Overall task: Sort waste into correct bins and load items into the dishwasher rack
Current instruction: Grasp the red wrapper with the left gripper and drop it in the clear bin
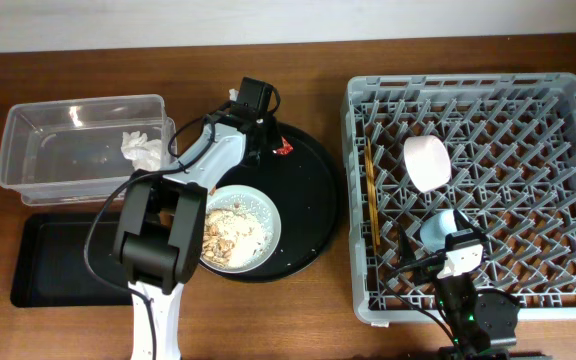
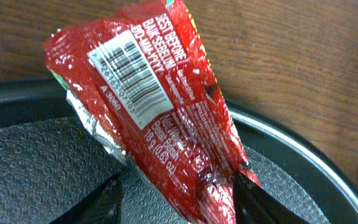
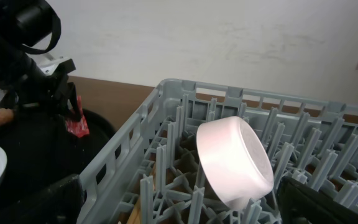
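My left gripper (image 2: pixel 176 196) is closing on the lower end of the red snack wrapper (image 2: pixel 160 106). The two fingers are still apart on either side of it, and it stands up in front of my wrist camera, above the far rim of the round black tray (image 1: pixel 308 200). My right gripper (image 1: pixel 455 245) hangs over the near part of the dishwasher rack (image 1: pixel 468 82), just beside the light-blue cup (image 1: pixel 436 230). Its fingers are spread wide and hold nothing.

I judge the task to be more than half done. The white bowl (image 1: pixel 426 162), the cup and the wooden chopsticks (image 1: pixel 371 195) are in the rack. The crumpled white tissue (image 1: pixel 141 150) lies in the clear plastic tub (image 1: pixel 68 110). The shallow black tray (image 1: pixel 58 260) looks to have nothing in it. What is left:
- The wrapper must go into its bin.
- The beige food scraps (image 1: pixel 223 238) must come off the plate (image 1: pixel 265 212), which sits on the round tray.
- The plate must go to the rack.

I cannot find the carrot-like stick with certainty.

On the wrapper I can read a white label with a barcode. Next to it, in white letters, are "BEST BEFORE" (the first letter is partly folded away) and "BAIK SEBELUM". Below these there is a date pattern like "DD-MM-YYYY". Lower down is a weight line that seems to say "18 g". No brand name shows on this side.
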You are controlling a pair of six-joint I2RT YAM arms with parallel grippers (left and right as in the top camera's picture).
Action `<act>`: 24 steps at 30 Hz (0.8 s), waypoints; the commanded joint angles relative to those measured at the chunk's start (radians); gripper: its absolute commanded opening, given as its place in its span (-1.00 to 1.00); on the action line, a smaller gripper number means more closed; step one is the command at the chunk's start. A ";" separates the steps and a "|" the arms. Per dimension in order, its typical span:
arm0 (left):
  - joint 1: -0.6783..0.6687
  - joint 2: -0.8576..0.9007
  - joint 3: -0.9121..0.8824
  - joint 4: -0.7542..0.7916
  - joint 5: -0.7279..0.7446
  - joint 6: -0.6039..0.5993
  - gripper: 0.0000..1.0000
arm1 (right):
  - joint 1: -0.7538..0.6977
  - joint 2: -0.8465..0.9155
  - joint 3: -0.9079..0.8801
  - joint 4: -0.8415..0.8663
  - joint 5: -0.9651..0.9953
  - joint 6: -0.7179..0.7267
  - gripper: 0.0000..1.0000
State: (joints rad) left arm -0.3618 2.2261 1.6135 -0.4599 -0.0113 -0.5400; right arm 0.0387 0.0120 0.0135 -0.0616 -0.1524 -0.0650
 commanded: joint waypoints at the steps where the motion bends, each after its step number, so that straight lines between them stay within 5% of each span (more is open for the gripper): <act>1: -0.002 0.065 0.006 0.014 0.009 -0.013 -0.46 | -0.006 -0.006 -0.008 0.000 -0.010 -0.006 0.96; 4: 0.000 0.060 0.006 0.011 0.035 -0.013 -0.98 | -0.006 -0.006 -0.008 0.000 -0.010 -0.006 0.96; 9: 0.029 -0.121 0.006 -0.122 0.063 0.044 -0.99 | -0.006 -0.006 -0.008 0.000 -0.010 -0.006 0.96; 13: 0.048 -0.375 0.006 -0.340 -0.196 0.067 -1.00 | -0.006 -0.006 -0.008 0.000 -0.010 -0.006 0.96; 21: 0.448 -0.403 0.001 -0.462 -0.160 -0.017 -1.00 | -0.006 -0.006 -0.008 0.000 -0.010 -0.006 0.96; 22: 0.480 -0.386 0.001 -0.454 -0.125 -0.017 -0.92 | -0.006 -0.006 -0.008 0.000 -0.010 -0.006 0.96; 24: 0.527 -0.356 0.001 -0.398 -0.043 0.069 -0.05 | -0.006 -0.006 -0.008 0.000 -0.010 -0.006 0.96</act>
State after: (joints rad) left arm 0.1219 1.8309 1.6207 -0.9031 -0.1726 -0.5388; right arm 0.0387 0.0120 0.0135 -0.0616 -0.1524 -0.0650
